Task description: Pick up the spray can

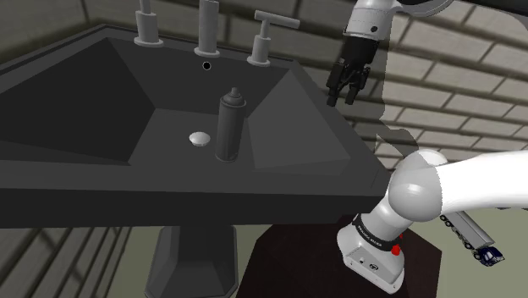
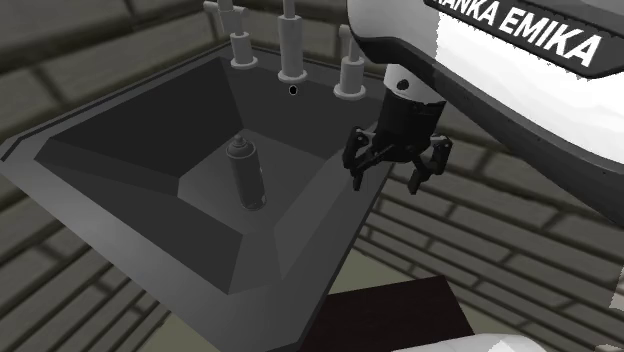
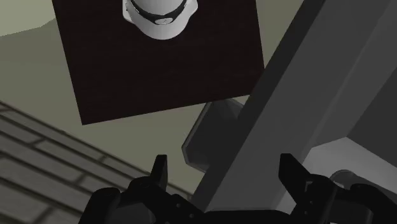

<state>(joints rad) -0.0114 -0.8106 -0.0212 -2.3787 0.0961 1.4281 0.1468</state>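
**Operator:** State the position of the spray can.

**Technician:** The spray can stands upright on the basin floor of the sink, cap uppermost. It is dark grey, like the sink itself. A pale drain plug lies just beside it, on the shoulder view's left. The middle spout rises from the rear ledge beyond the can.

**Operator:** State the condition of the pincer.

**Technician:** The pincer is spread wide and grips nothing. In the wrist view its two fingers stand well apart. The gap between them frames the sink's grey outer edge, not the can.

**Operator:** Give the relation of can to pincer.

**Technician:** They are apart, with no contact.
- **Shoulder view:** the pincer hangs in the air by the sink's right-hand rim. It is to the right of the can and higher than its cap, fingertips pointing down.
- **Second exterior view:** the can stands mid-basin. The pincer hangs to its right at the rim, below the right-hand tap.

**Operator:** What lies beyond the fingertips?

**Technician:** In the wrist view, the dark top of the stand carries the arm's white base. The sink's edge runs alongside.
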